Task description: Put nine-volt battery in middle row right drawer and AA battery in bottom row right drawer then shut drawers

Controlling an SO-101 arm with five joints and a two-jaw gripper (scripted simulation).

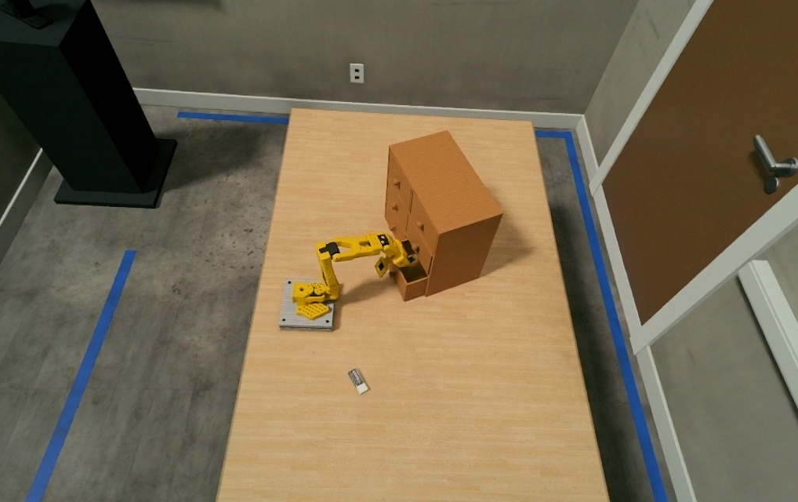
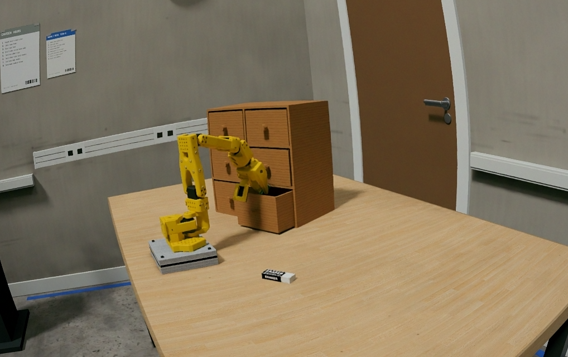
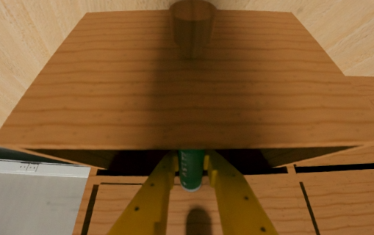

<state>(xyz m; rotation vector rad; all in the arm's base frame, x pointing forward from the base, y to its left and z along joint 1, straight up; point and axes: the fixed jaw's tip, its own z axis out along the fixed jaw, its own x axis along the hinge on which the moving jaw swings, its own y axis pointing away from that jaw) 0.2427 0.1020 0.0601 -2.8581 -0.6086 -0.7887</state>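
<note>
Lying nearest in the ext. view, a white block eraser w/ a black-and-white printed sleeve (image 1: 357, 380) (image 2: 278, 276) sits flat on the pale wood table (image 1: 427, 430) (image 2: 366, 292). Behind it, a grey slab base w/ a dark seam (image 1: 287, 322) (image 2: 160, 264) carries the yellow jointed arm w/ black motors (image 1: 352, 247) (image 2: 192, 166), which reaches over to the chest.

Its yellow gripper (image 1: 412, 256) (image 2: 265, 191) (image 3: 192, 167) has both jaws pinching the green cylindrical AA batt. w/ pale lettering (image 2: 261, 192) (image 3: 191, 170), one per side. Batt. is at the open btm R drawer, brown wood w/ a round knob (image 1: 415, 288) (image 2: 257, 215) (image 3: 191, 84); its far end is hidden behind the drawer front in the wrist view, so can't tell how deep it goes.

Above that, the mid. R drawer, same brown wood (image 2: 280, 166) (image 3: 279, 198), is shut. Rest of the brown wood-grain 6-drawer chest (image 1: 451, 193) (image 2: 311, 155) is shut too.

Farther back: brown door w/ a metal lever handle (image 1: 701, 125) (image 2: 402, 88), plus two printed wall sheets, one w/ a grey header (image 2: 19, 62), one w/ a blue header (image 2: 61, 55).
</note>
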